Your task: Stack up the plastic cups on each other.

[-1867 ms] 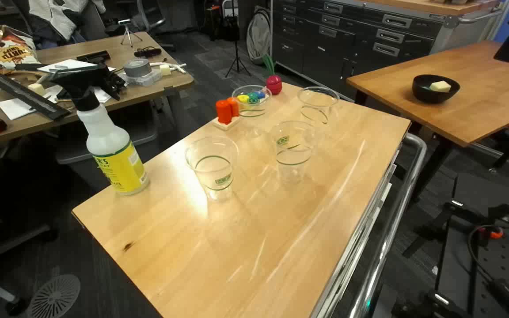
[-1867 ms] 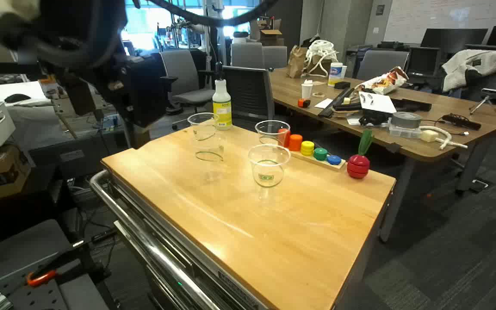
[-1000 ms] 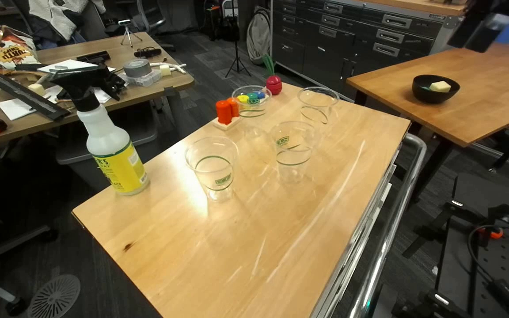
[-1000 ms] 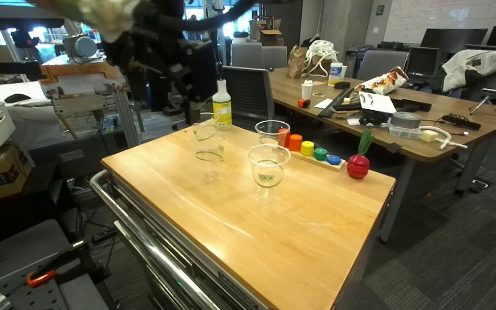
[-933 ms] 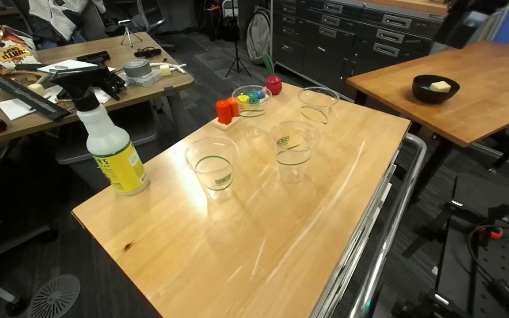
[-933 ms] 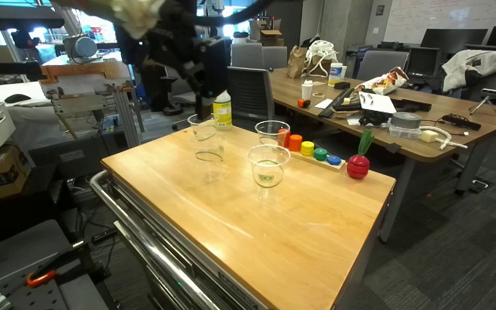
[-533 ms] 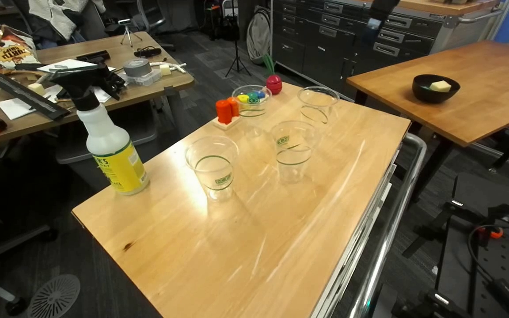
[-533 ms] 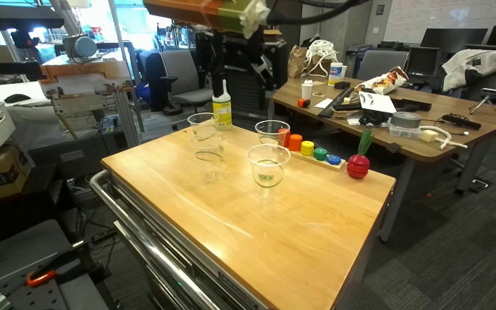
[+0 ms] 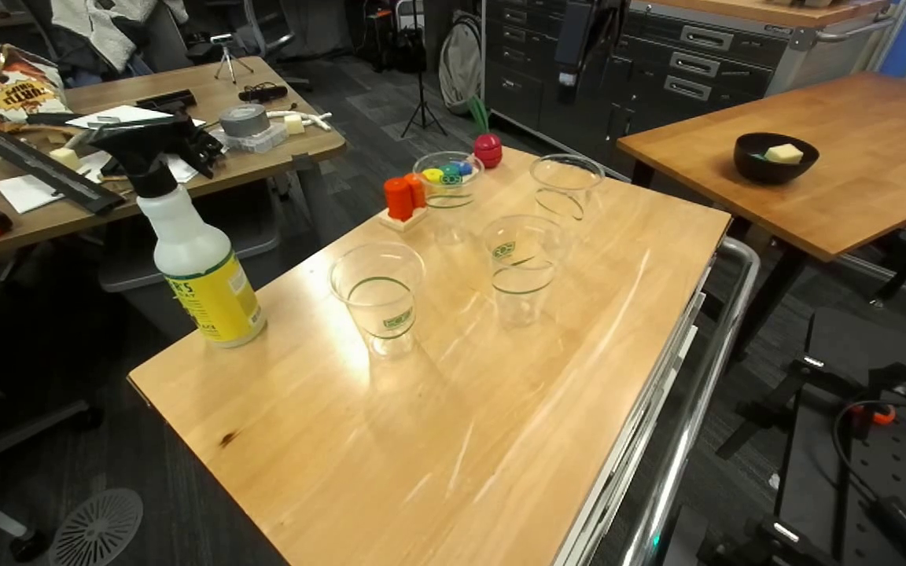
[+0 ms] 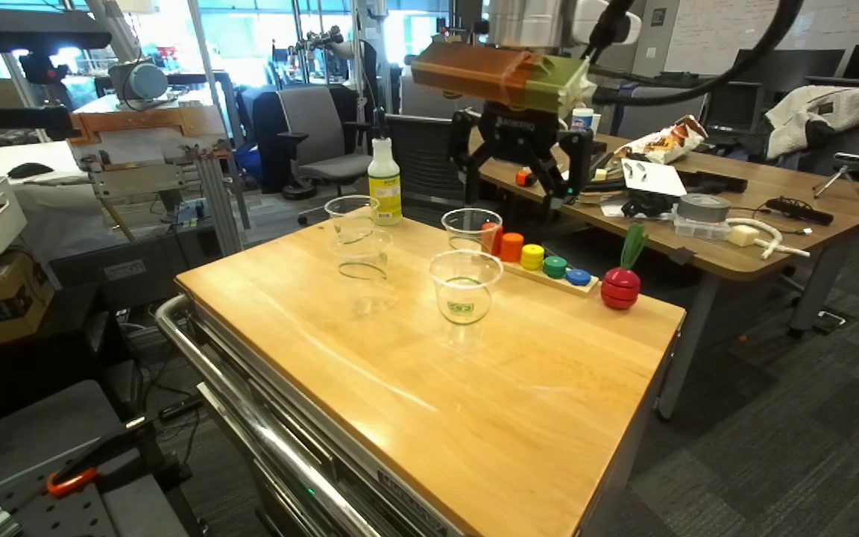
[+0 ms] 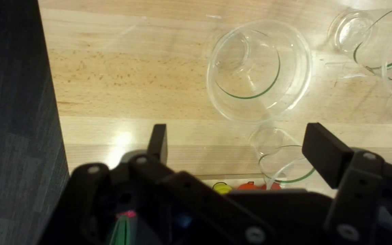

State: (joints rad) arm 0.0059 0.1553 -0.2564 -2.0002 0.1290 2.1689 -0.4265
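Above the surface (image 10: pixel 414 403), the jaws stand wide apart and hold nothing. In the wrist view, one cup (image 11: pixel 259 71) stands on this surface ahead of them, near their middle line. Its axis is upright; probably they should move across, then descend.

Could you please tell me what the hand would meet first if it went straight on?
Probably the clear cup whose whole rim shows in the wrist view; depth is unclear, so the open hand may pass beside it to the tabletop instead.
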